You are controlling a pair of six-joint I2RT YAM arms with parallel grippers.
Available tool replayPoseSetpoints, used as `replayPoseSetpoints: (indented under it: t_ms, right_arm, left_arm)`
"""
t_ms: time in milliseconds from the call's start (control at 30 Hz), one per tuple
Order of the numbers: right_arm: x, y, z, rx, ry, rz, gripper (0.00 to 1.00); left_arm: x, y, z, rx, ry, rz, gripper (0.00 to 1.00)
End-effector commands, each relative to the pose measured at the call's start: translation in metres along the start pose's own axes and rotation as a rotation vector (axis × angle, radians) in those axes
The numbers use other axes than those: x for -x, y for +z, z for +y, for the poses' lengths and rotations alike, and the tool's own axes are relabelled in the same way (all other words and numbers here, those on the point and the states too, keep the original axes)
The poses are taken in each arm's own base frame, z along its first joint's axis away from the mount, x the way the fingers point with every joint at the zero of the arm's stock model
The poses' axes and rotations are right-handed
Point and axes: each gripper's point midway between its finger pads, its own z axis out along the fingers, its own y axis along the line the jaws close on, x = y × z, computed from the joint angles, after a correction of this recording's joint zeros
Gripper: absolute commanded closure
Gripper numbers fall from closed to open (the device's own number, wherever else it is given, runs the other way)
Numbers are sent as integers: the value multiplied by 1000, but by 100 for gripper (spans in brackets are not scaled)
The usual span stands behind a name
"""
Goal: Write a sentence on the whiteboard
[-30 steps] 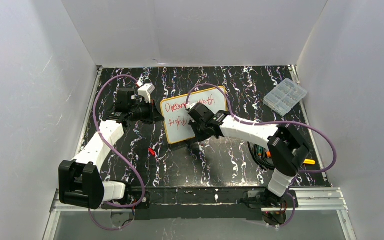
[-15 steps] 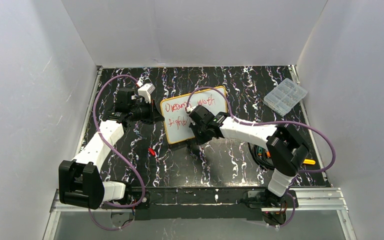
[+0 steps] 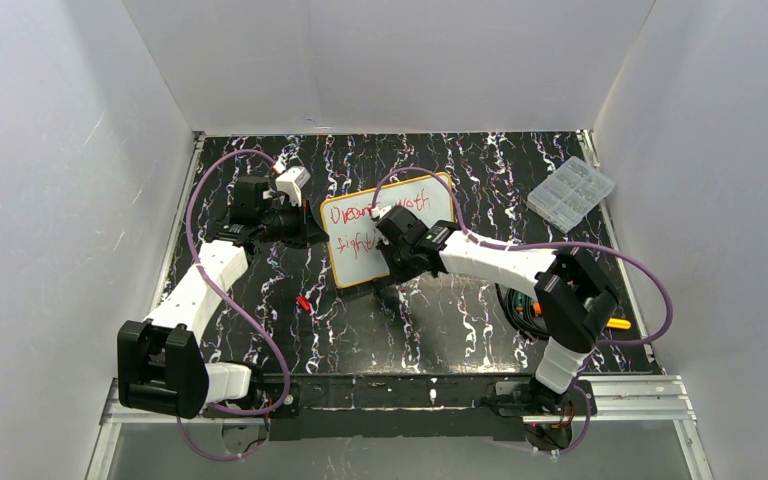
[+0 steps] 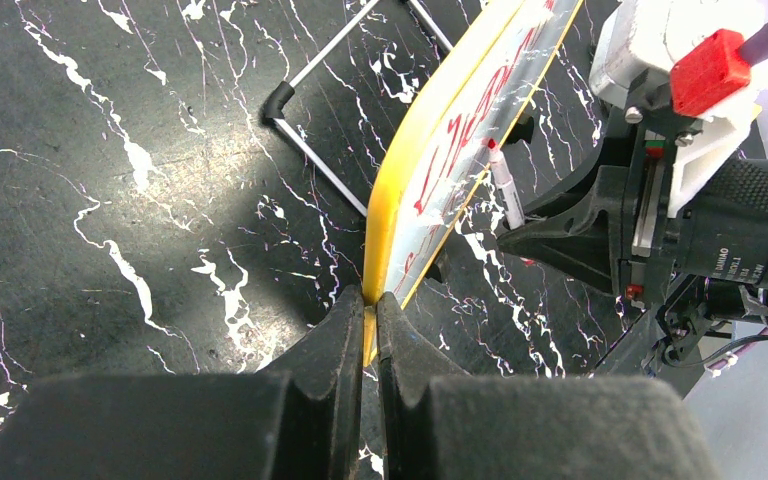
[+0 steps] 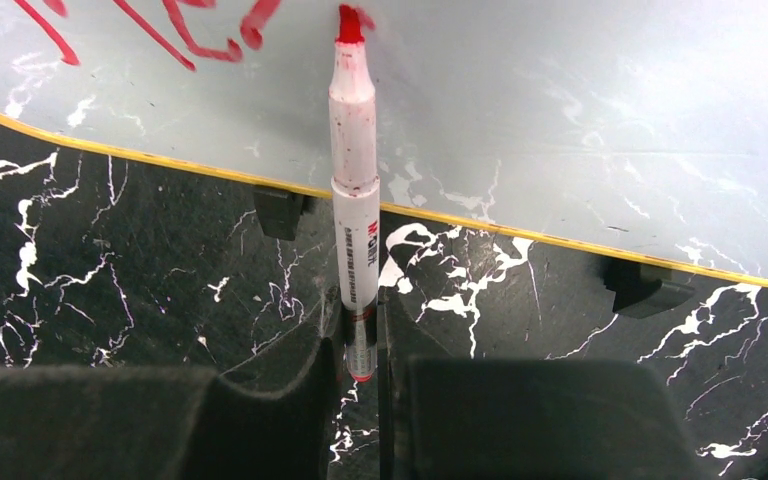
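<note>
The whiteboard (image 3: 360, 262) stands tilted on the black marble table, with a thin yellow frame and black clip feet (image 5: 278, 211). Red words in two lines (image 3: 352, 217) show on it; the right arm hides part of the lower line. My left gripper (image 4: 368, 303) is shut on the board's yellow edge (image 4: 400, 180) at its left side. My right gripper (image 5: 360, 330) is shut on a white marker (image 5: 355, 200); its red tip (image 5: 349, 24) touches the board face (image 5: 560, 120) just right of the last red stroke. The marker also shows in the left wrist view (image 4: 505, 185).
A clear plastic compartment box (image 3: 571, 192) lies at the back right. A small red cap (image 3: 303, 302) lies on the table in front of the board. A coil of black cable with orange items (image 3: 525, 305) sits beside the right arm. White walls enclose the table.
The right gripper with the marker is at about the same spot on the board as before. The left arm and the board have not moved.
</note>
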Motion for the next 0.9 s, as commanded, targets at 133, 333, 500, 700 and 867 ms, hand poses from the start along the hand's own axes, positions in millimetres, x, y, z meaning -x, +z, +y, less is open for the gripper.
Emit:
replayPoseSetpoints:
  t_ms: [133,333,500,700,867]
  right_arm:
    - [19,0,-8,-29,16,-43,99]
    - [14,1,-15,-39,32,-32,99]
    - [11,2,-13,-24,34,-21,99]
    - [-3,6,-11,-5,51,12,99]
    - [-12,7,-10,3,64,23,99]
  left_arm:
    - [4,-9,-11,-29,27,-29,100]
    - [4,-9,-11,-28,28,-31,100]
    - [4,-9,-11,-28,29,-31,100]
    - [4,-9,-11,-27,29,-30,100]
    - [4,-9,-11,-27,28,-31,100]
